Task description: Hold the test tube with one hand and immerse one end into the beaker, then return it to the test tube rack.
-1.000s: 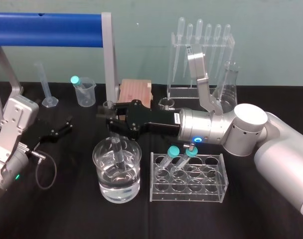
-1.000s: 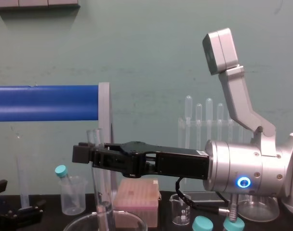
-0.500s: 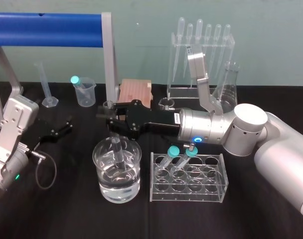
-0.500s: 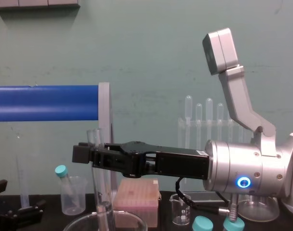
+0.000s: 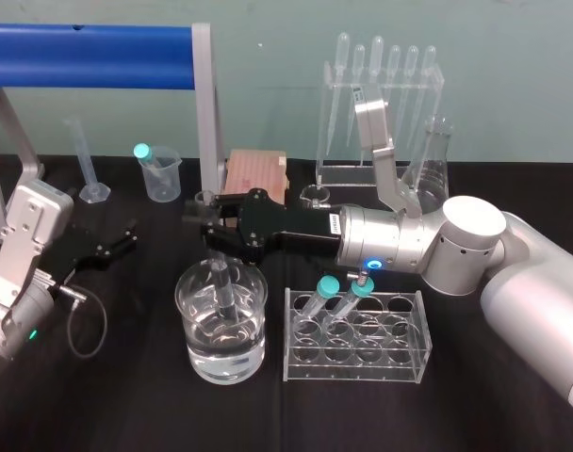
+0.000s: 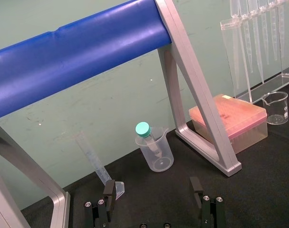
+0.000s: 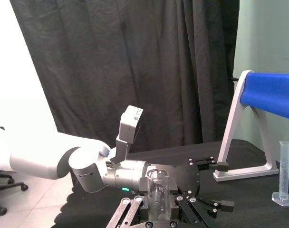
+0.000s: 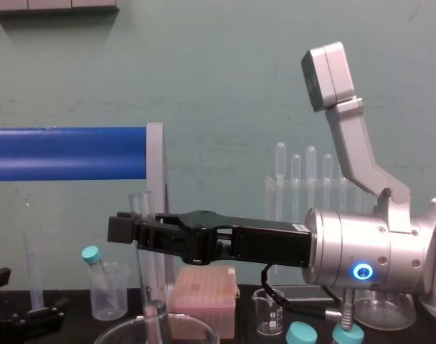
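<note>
No shift since half a second ago | beaker [image 5: 194, 350] just left of the test tube rack [image 5: 362, 369] | right gripper [image 5: 207, 222] above it, clamped on the test tube [image 8: 148, 287] | tube upright, rim up, lower end inside the beaker, seemingly in the water | left gripper [image 6: 154, 205] parked far left, fingers spread wide
</note>
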